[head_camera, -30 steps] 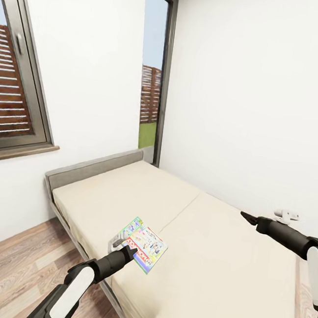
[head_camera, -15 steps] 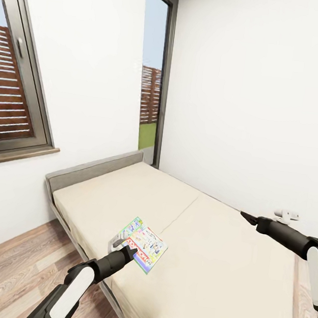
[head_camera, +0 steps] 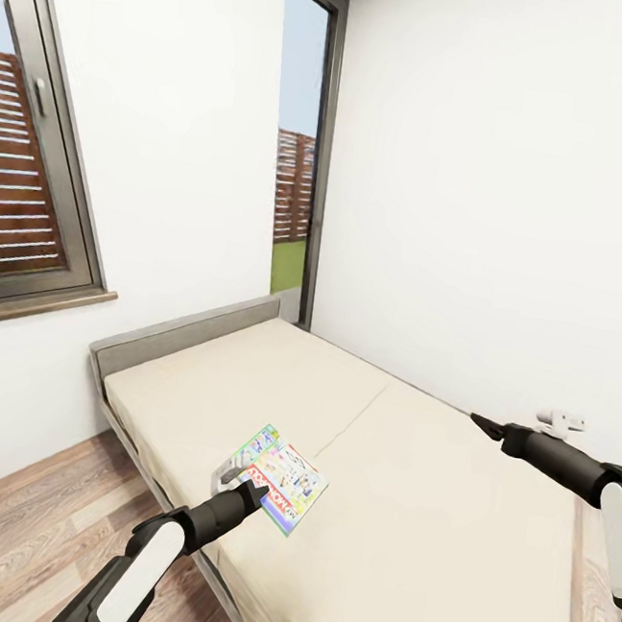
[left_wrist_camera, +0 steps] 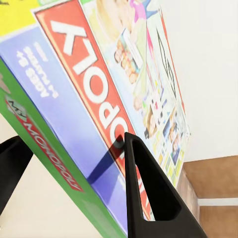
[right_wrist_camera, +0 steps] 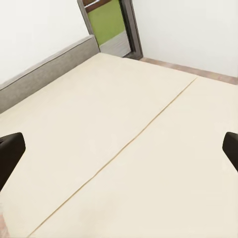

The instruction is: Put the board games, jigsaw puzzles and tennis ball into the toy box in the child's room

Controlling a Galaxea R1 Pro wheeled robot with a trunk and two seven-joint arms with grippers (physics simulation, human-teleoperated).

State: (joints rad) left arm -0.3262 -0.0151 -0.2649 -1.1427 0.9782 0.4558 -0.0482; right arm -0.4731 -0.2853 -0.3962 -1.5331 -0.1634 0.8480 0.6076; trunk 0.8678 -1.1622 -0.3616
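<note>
My left gripper [head_camera: 250, 491] shows in front of the board game [head_camera: 278, 476] in the head view, a black finger over its lid. The left wrist view shows my fingers [left_wrist_camera: 144, 193] clamped on the box's green edge, one black finger over the printed lid. Board game [left_wrist_camera: 104, 114]: flat green-white-red Monopoly box, held up above the bed [head_camera: 423, 517] near its front edge. My right gripper [head_camera: 480, 424] hangs over the bed's far side, too small to read there; the right wrist view shows its fingertips [right_wrist_camera: 11, 153] wide apart, bare cream mattress [right_wrist_camera: 124, 148] between, grey headboard [right_wrist_camera: 44, 72] beyond. Small white object [head_camera: 562, 418] by the wall, unclear.
</note>
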